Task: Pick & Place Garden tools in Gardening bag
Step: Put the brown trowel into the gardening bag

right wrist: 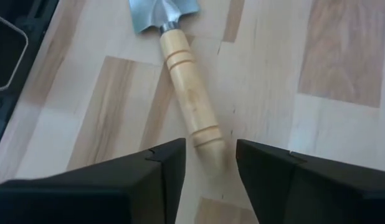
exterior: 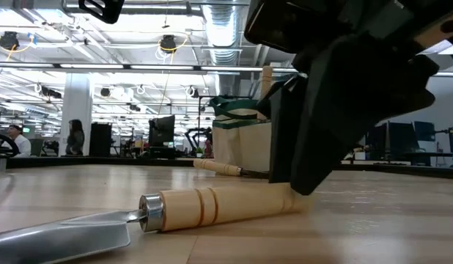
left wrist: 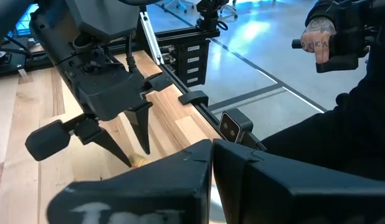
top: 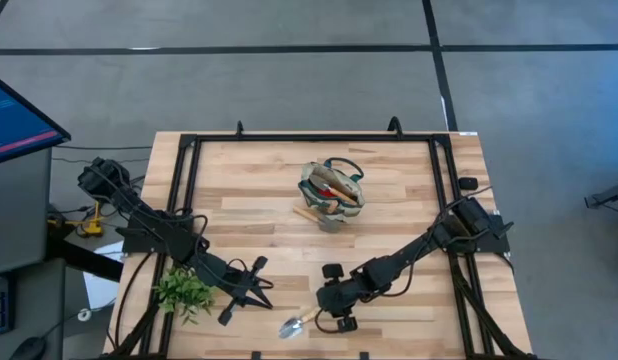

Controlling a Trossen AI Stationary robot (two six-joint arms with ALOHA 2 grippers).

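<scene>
1. We see the right tool (right wrist: 208, 163) spread, its fingers straddling the butt end of the trowel (right wrist: 187, 99) lying flat on the bench (top: 409, 200).
2. We find the gardening bag (top: 332, 188) well apart, mid-bench.
3. We see the left tool shut.

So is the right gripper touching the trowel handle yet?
Cannot tell. In the right wrist view the right gripper is open with the trowel handle end between its fingers; slim gaps seem to show, while the low view suggests contact.
</scene>
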